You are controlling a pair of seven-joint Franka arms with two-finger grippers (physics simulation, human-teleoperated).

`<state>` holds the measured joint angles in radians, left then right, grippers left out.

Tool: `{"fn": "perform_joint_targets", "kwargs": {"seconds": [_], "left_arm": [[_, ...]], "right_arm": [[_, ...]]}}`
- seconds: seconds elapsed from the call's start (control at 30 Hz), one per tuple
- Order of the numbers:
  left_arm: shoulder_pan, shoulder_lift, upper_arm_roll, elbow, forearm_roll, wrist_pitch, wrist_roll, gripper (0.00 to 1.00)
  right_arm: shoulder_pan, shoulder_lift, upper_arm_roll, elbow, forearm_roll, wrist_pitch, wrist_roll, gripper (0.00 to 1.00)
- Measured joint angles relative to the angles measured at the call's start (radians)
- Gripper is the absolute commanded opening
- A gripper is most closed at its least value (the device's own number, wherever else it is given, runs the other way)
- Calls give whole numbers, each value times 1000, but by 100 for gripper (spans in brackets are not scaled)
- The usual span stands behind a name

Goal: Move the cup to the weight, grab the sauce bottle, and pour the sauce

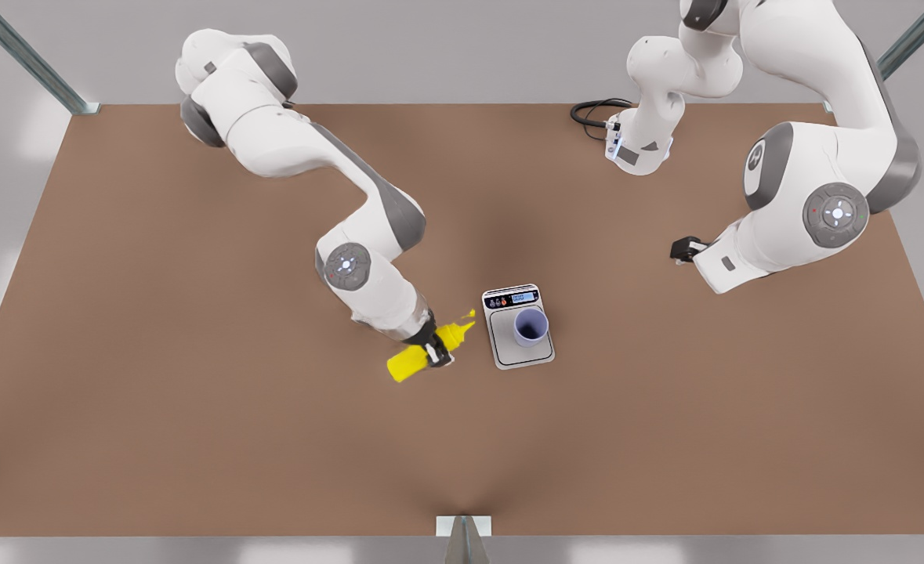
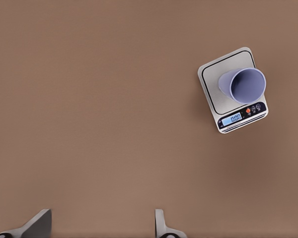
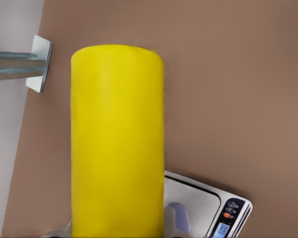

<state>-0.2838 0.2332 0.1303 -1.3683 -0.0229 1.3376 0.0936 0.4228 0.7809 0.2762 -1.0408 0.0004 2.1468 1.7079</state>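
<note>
Front view: right end effector (image 1: 433,345) clamps the sauce bottle (image 1: 422,352), tilted, nozzle toward the weight (image 1: 518,327) just beside it. Cup (image 1: 530,326) upright on the platform, mid-table (image 1: 195,439), far from all edges. Left end effector (image 1: 685,248) waits well apart, open brown surface between.

Left wrist view: fingers (image 2: 36,224) spread, holding nothing; cup (image 2: 242,85) on weight (image 2: 228,94).

Right wrist view: sauce bottle (image 3: 117,139) gripped, weight (image 3: 203,206) beside it.

cup (image 1: 530,326) on weight (image 1: 518,327), sauce bottle (image 1: 429,350) beside

Weight (image 2: 232,90) display: "0.00"
</note>
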Motion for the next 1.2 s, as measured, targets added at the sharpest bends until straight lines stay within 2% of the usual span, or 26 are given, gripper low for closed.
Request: {"fn": "perform_joint_targets", "kwargs": {"seconds": [0.07, 0.17, 0.43, 0.47, 0.57, 0.63, 0.7, 0.8, 0.9, 1.2], "left_arm": [[0, 0, 0, 0, 0, 0, 0, 100], [0, 0, 0, 0, 0, -1, -1, 100], [0, 3, 0, -2, 1, 0, 0, 100], [0, 4, 0, -2, 1, 0, 0, 100], [0, 9, 0, -2, 0, 0, 0, 100], [0, 9, 0, -2, 0, 0, 0, 100], [0, 9, 0, -2, 1, 0, 0, 100], [0, 9, 0, -2, 0, 0, 0, 100], [-2, 8, -1, -2, 0, -2, -1, 100], [-3, 8, 0, -1, 0, 0, 0, 100]], "right_arm": [[80, 72, -63, 91, -2, 60, -1, 42], [106, 83, -65, 104, -18, 156, -48, 42], [164, 103, -43, 121, -184, 165, -239, 40], [167, 116, -42, 119, -192, 241, -231, 40], [203, 131, -59, 123, -192, 280, -224, 39], [239, 144, -99, 125, -189, 300, -224, 38], [266, 158, -115, 123, -197, 302, -226, 39], [271, 188, -115, 113, -328, 293, -227, 38], [294, 217, -154, 103, -410, 293, -226, 38], [308, 251, -170, 114, -421, 320, -226, 39]]}}
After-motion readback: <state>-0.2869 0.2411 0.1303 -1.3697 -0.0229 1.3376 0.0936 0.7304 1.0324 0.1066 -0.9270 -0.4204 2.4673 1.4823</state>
